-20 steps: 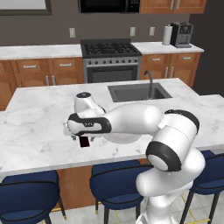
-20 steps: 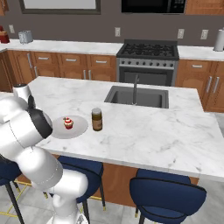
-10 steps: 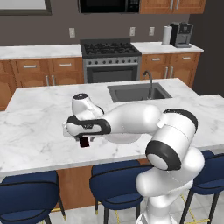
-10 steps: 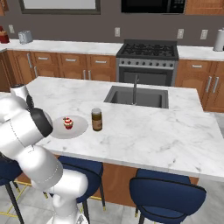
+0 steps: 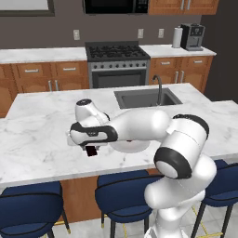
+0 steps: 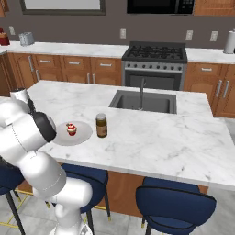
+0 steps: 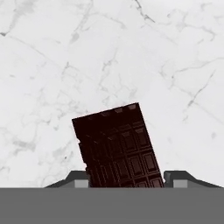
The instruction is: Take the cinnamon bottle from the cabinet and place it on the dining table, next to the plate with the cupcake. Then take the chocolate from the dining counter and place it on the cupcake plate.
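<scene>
no readable text, no readable labels, no brands, no numbers, no signs anywhere

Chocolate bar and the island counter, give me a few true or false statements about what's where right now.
1. The chocolate bar sits between the gripper's fingertips. True.
2. The cupcake is on the plate. True.
3. The cinnamon bottle lies on its side in the sink. False: it stands upright on the counter beside the plate.
4. The chocolate bar already rests on the plate. False: the plate holds just the cupcake.
5. The sink's faucet stands at its near edge. True.
</scene>
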